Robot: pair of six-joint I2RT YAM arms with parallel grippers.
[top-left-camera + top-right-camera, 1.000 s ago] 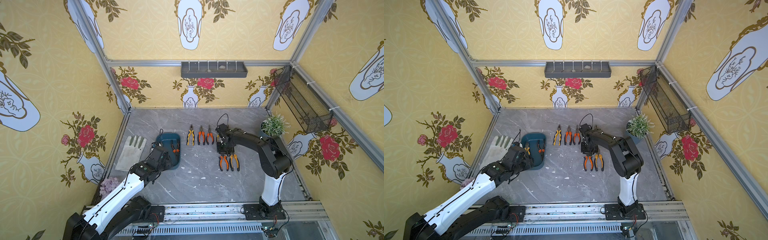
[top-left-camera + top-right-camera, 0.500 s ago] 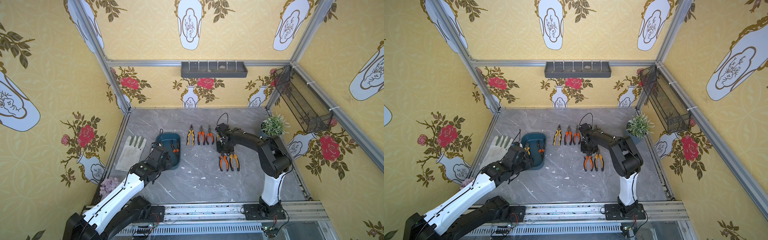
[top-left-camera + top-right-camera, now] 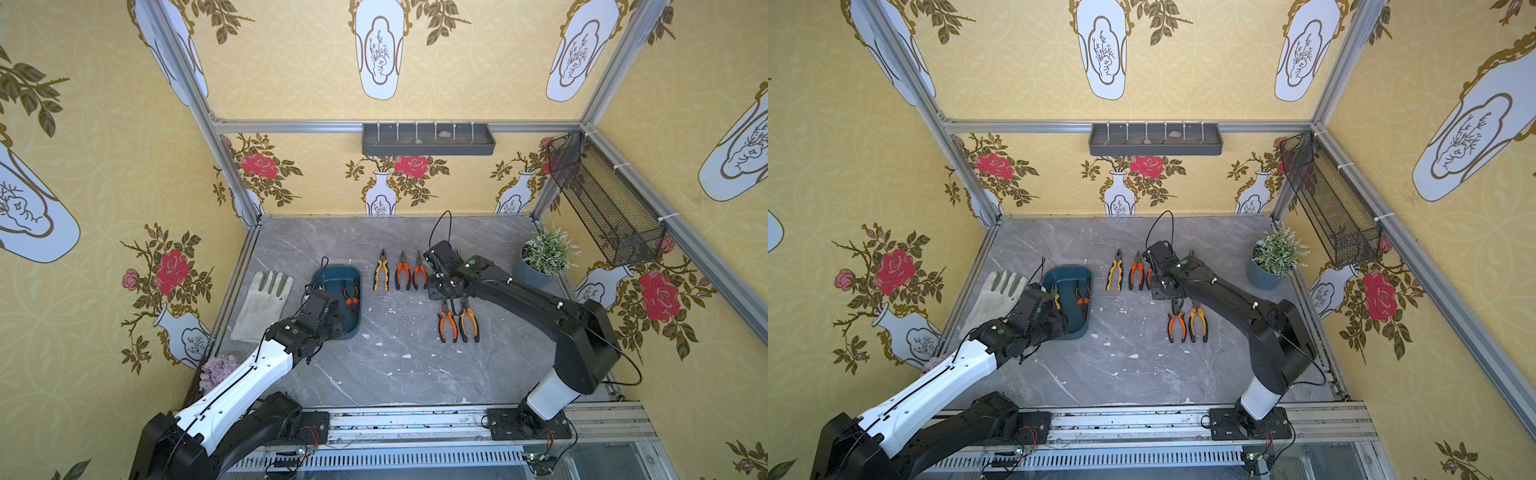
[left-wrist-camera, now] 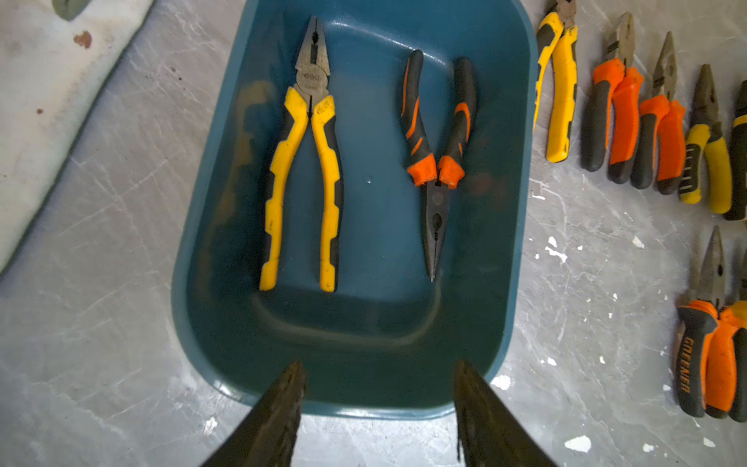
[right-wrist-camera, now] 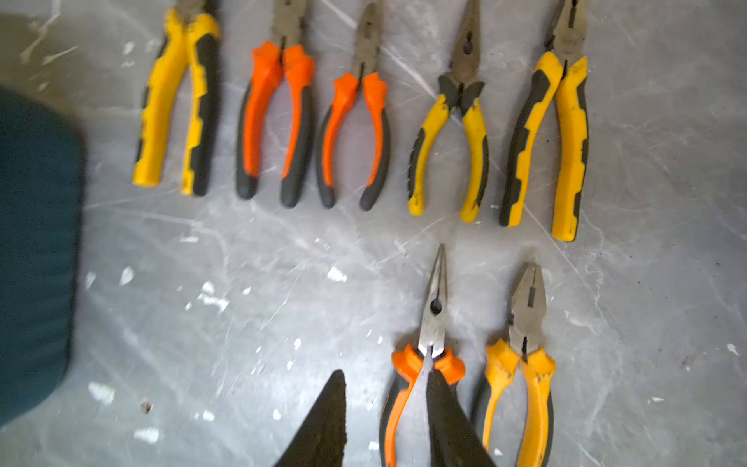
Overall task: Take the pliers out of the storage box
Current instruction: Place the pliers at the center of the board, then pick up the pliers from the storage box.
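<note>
While left end effector [image 4: 379, 366] hangs wide, empty, over storage box [image 4: 501, 242] rim, two pliers [image 4: 283, 161] lie just beyond.

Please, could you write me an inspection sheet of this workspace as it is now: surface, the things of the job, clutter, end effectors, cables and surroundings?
Surface: grey marble-look table, white flecks, no spill seen.
Job's things: storage box holds yellow-handled pliers and orange long-nose pliers; back row of five pliers and front pair of pliers lie on the table.
Clutter: work glove, potted plant, purple flower.
End effectors: left end effector open, empty, at the box's near end; right end effector open, one finger over the front pair's orange handles.
Cables: black cable loop above the right wrist, snagging nothing.
Surroundings: grey wall tray, mesh basket, floral wallpaper.
</note>
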